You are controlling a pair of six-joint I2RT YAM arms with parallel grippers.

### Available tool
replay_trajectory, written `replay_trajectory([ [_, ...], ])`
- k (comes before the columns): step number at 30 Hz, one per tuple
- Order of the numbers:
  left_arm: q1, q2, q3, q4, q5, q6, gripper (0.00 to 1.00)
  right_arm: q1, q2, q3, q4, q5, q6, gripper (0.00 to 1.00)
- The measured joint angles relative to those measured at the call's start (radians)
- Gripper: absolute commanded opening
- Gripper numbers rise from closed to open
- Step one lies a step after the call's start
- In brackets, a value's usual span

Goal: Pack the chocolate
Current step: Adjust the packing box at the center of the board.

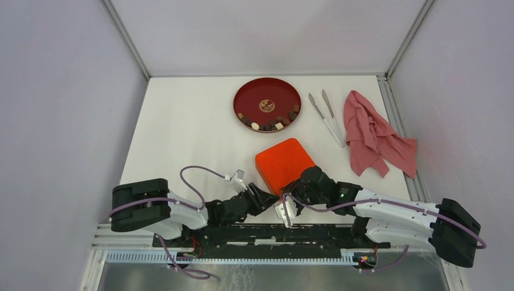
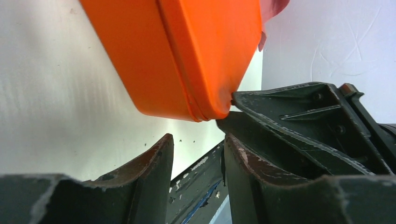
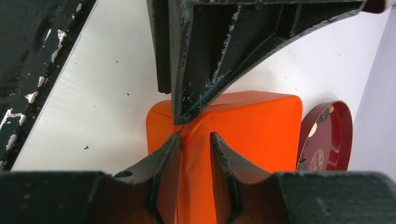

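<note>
Chocolate [image 1: 267,124] sits along the near rim of the red plate [image 1: 254,88]; the orange box [image 1: 283,163] in front has its lid on. Left gripper [image 2: 198,140] gapes empty at the box's near corner. Right gripper [image 3: 195,137] is narrowly parted over it, maybe touching, hard to tell.

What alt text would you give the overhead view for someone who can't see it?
The left gripper and right gripper meet at the near corner of a closed orange box on a white table. Behind it, a red plate holds chocolate along its near rim; tongs and a pink cloth lie to its right.
</note>
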Motion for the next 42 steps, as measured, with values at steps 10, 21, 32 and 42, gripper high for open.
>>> replay_trajectory([
  [10, 0.0, 0.09, -0.025, 0.077, -0.006, -0.094, 0.47, 0.002, 0.005, 0.004, -0.012, 0.03, 0.013, 0.35],
  [21, 0.0, 0.119, -0.028, 0.123, -0.006, -0.14, 0.41, 0.016, 0.025, 0.008, -0.011, 0.068, 0.01, 0.32],
  [32, 0.0, 0.323, -0.031, 0.348, -0.006, -0.146, 0.36, 0.077, 0.045, 0.008, 0.013, 0.161, 0.01, 0.2],
  [42, 0.0, 0.402, -0.054, 0.515, -0.006, -0.146, 0.37, 0.092, 0.06, 0.008, 0.037, 0.222, 0.026, 0.17],
])
